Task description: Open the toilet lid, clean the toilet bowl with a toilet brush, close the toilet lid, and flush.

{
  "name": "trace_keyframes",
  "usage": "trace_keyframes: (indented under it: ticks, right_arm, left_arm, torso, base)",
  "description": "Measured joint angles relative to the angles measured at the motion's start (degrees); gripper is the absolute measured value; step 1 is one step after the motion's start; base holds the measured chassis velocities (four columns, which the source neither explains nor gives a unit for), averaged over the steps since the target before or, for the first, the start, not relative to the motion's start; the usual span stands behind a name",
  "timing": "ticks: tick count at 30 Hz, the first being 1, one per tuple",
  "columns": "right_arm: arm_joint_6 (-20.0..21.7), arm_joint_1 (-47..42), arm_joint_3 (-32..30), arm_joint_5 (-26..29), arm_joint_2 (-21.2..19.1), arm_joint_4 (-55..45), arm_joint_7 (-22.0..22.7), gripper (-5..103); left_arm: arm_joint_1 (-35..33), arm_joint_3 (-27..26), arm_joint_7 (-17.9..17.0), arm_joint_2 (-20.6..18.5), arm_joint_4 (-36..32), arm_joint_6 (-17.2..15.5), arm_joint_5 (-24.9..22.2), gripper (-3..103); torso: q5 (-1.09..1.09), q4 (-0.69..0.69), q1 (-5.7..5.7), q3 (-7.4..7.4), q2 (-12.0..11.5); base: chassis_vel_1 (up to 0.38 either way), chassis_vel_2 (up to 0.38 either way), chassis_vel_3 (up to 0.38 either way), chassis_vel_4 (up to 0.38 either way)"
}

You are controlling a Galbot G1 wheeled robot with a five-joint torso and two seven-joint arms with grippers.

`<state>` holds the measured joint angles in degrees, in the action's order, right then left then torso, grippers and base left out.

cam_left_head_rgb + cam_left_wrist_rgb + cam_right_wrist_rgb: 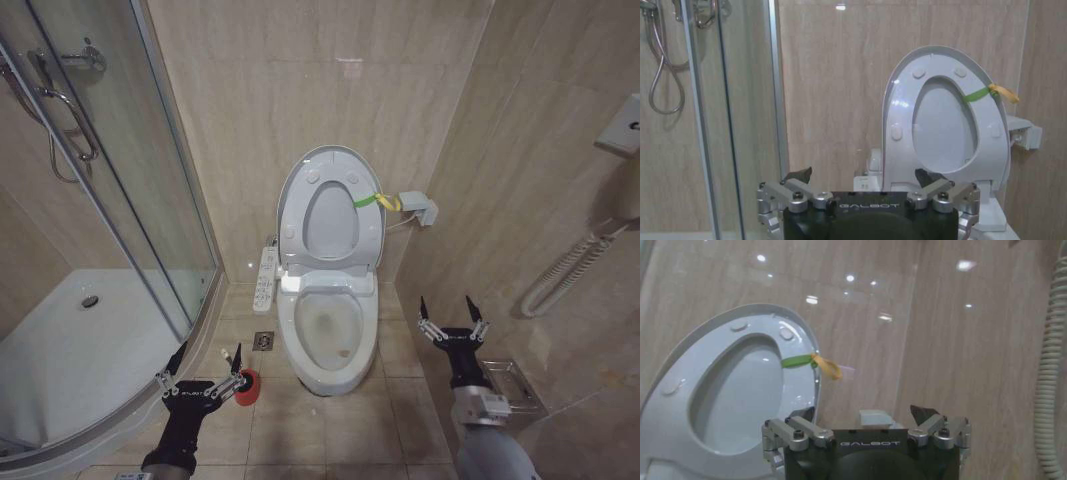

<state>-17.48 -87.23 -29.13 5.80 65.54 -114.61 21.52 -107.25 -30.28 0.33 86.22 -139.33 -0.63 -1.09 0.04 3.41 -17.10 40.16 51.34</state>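
Note:
The toilet lid (331, 218) stands upright against the back wall with the ring seat raised against it, and a yellow-green band (375, 200) is tied at its edge. Below it the white toilet bowl (328, 325) lies uncovered, with slight stains inside. The toilet brush's red holder (247, 388) sits on the floor left of the bowl; I cannot make out the handle. My left gripper (210, 350) is open just left of the holder, fingers up. My right gripper (446, 305) is open and holds nothing, to the right of the bowl. The lid (943, 130) rises beyond the left gripper (862, 175), and the lid (740, 390) shows past the right gripper (863, 412).
A curved glass shower enclosure (120, 200) with a white tray (80, 340) fills the left. A control panel (266, 275) hangs beside the seat and a floor drain (263, 340) lies nearby. A metal rack (515, 385) and a coiled hose (565, 270) are on the right wall.

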Motion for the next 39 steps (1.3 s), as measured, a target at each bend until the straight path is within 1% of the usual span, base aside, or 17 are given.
trace_keyframes:
  ticks: [1,2,3,6,8,9,14,15,34,39]
  right_arm:
    - [-0.5,-0.4,-0.2,-0.5,0.2,0.1,-0.9,94]
    - [-0.5,-0.4,-0.2,-0.5,0.2,0.1,-0.9,94]
    - [-1.1,-0.9,-0.5,-1.0,0.5,0.2,-2.0,94]
    - [-2.1,-1.9,-1.1,-1.8,1.0,0.4,-3.7,94]
    - [-2.2,-2.4,-1.4,-2.0,1.2,0.3,-4.2,94]
    - [-2.3,-2.7,-1.5,-2.2,1.4,0.3,-4.4,95]
    - [-3.2,-4.7,-2.6,-3.5,2.5,1.2,-5.6,95]
    - [-3.6,-5.1,-2.9,-4.0,2.8,1.5,-5.9,99]
    - [-5.2,-6.8,-6.9,-6.4,8.4,0.8,-6.7,100]
    - [-4.9,-7.1,-7.0,-6.4,9.1,-0.1,-6.1,100]
  left_arm:
    - [0.0,0.0,0.0,0.0,0.0,0.0,0.0,100]
    - [0.0,0.0,0.0,0.0,0.0,0.0,0.0,100]
    - [0.0,0.0,0.0,0.0,0.0,0.0,0.0,100]
    - [0.0,0.0,0.0,0.0,0.0,0.0,0.0,100]
    - [0.0,0.0,0.0,0.0,0.0,0.0,0.0,100]
    - [0.0,0.0,0.0,0.0,0.0,0.0,0.0,100]
    - [0.0,0.0,0.0,0.0,0.0,0.0,0.0,100]
    - [0.0,0.0,0.0,0.0,0.0,0.0,0.0,100]
    - [0.0,0.0,0.0,0.0,0.0,0.0,0.0,100]
    - [0.0,0.0,0.0,0.0,0.0,0.0,0.0,100]
  torso:
    - [0.00,0.00,0.00,0.00,0.0]
    - [0.00,0.00,0.00,0.00,0.0]
    - [0.00,0.00,0.00,0.00,0.0]
    - [0.00,0.00,-0.01,0.00,0.0]
    - [0.00,0.00,-0.01,0.00,0.0]
    - [0.00,0.00,-0.01,0.00,0.0]
    - [0.00,0.00,-0.01,0.00,0.0]
    - [0.00,0.00,-0.01,0.00,0.0]
    - [0.00,0.00,0.00,0.00,0.0]
    - [0.00,0.00,0.00,0.00,0.0]
  base:
    - [0.000,0.000,0.000,0.000]
    - [0.000,0.000,0.000,0.000]
    - [0.000,0.000,0.000,0.000]
    - [0.000,0.000,0.000,0.000]
    - [0.000,0.000,0.000,0.000]
    - [0.000,0.000,0.000,0.000]
    - [0.000,0.000,0.000,0.000]
    - [0.000,0.000,0.000,0.000]
    - [0.000,0.000,0.000,0.000]
    - [0.000,0.000,0.000,0.000]
